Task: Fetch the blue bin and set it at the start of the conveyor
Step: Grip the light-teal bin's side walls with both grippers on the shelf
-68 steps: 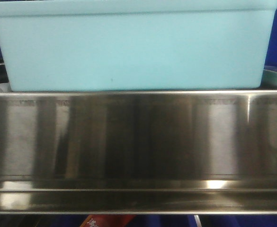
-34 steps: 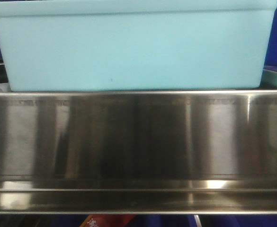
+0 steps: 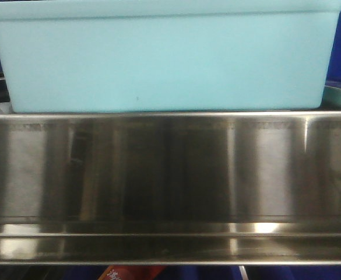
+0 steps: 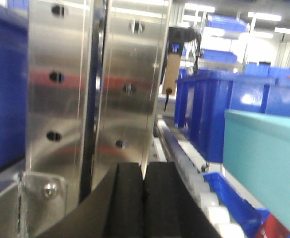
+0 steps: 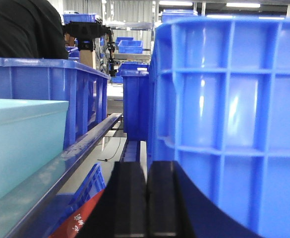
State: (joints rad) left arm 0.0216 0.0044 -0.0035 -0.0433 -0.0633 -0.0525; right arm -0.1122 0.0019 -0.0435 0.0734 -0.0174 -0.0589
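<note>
The pale turquoise blue bin fills the top of the front view, standing on a shiny steel rack. Its end wall shows at the right edge of the left wrist view and at the left edge of the right wrist view. My left gripper is shut and empty, to the left of the bin beside a steel upright. My right gripper is shut and empty, to the right of the bin next to a ribbed blue crate. The conveyor start is out of view.
The steel rack rail spans the front view below the bin. A perforated steel upright and white rollers are near the left gripper. Dark blue ribbed crates stand close on the right; more crates lie behind.
The bin and rack stay put. Only the dark reflections on the steel rail shift slightly.
</note>
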